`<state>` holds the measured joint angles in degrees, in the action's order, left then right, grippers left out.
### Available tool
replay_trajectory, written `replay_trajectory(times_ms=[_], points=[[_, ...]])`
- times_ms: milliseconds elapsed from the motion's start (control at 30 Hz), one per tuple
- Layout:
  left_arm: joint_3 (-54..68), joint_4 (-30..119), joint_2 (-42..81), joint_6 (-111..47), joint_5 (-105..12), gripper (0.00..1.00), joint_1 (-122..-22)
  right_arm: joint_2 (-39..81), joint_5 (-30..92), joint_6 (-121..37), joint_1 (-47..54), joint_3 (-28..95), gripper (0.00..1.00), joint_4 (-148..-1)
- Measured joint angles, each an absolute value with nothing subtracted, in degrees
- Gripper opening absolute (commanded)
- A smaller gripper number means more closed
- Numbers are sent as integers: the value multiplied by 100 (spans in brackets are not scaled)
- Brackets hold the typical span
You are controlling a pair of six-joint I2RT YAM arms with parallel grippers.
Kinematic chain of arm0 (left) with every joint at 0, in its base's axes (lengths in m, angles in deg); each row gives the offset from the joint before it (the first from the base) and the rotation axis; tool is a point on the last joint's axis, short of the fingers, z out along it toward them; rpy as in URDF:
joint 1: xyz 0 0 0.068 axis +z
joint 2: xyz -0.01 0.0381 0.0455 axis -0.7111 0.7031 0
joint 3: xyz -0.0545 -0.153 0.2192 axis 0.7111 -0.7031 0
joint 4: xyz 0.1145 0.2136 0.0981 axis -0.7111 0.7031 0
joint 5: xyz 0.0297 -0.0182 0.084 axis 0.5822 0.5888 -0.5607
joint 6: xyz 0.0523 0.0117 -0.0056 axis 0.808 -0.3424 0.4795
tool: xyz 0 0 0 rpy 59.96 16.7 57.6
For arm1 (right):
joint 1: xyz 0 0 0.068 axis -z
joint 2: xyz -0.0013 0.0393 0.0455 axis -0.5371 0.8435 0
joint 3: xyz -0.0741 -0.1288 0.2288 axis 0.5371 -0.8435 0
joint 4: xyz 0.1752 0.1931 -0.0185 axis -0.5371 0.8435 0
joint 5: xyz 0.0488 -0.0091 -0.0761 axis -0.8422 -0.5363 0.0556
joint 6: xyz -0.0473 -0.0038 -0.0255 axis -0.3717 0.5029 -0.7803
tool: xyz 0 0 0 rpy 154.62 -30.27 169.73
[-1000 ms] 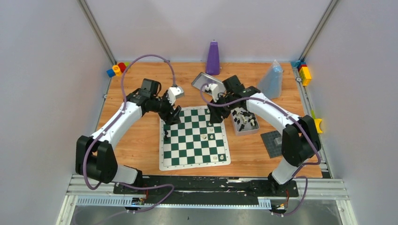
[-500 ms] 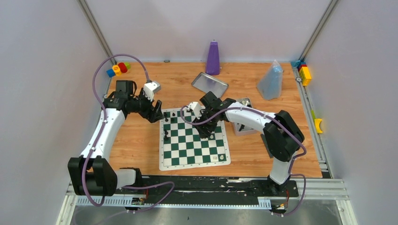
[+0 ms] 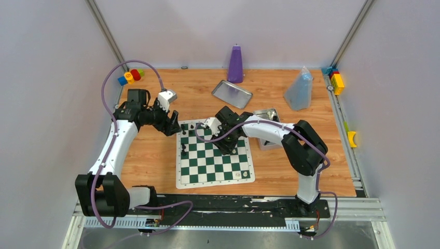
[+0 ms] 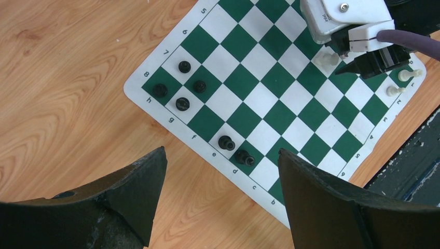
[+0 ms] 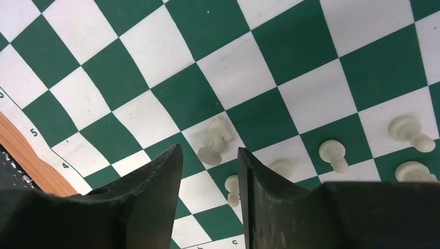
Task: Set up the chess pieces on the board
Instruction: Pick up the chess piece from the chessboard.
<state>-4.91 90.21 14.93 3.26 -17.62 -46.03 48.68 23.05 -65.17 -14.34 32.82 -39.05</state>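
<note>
The green and white board [image 3: 179, 184] lies mid-table. Several black chess pieces [image 4: 182, 104] stand near its far left corner and left edge. Several white pieces [image 5: 333, 153] stand on the right side. My left gripper [image 3: 171, 127] is open and empty over bare wood beside the board's far left corner; its wrist view [image 4: 222, 150] shows the gap. My right gripper [image 3: 227, 147] hangs low over the board's middle, open by a narrow gap [image 5: 209, 148] and holding nothing. A white knight [image 5: 215, 140] sits just beyond its fingertips, and a white pawn [image 5: 232, 189] shows on the board between the fingers.
A metal box [image 3: 270, 113] with pieces sits right of the board, partly behind the right arm. A silver tray [image 3: 232, 93], a purple bottle [image 3: 235, 64] and a plastic bag [image 3: 300, 89] stand at the back. Coloured blocks [image 3: 129, 77] lie in the far corners.
My left gripper pulled back from the board's far left corner to the wood beside it. My right gripper came down from above the board's far part to low over its middle.
</note>
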Motion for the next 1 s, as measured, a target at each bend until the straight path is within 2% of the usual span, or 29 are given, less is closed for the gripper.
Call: replay_trajectory(times_ms=[433,800,1000], points=[[-491,9019,1493,306,-1734,86,-4603,5032,2600,-6523,-1552,3299,29,-3903],[-491,9015,1521,286,-1697,86,-4603,5032,2746,-6541,-1583,3338,8,-3870],[-464,8910,1816,98,-1472,83,-4601,4885,2611,-6539,-1421,3550,5,-3815]])
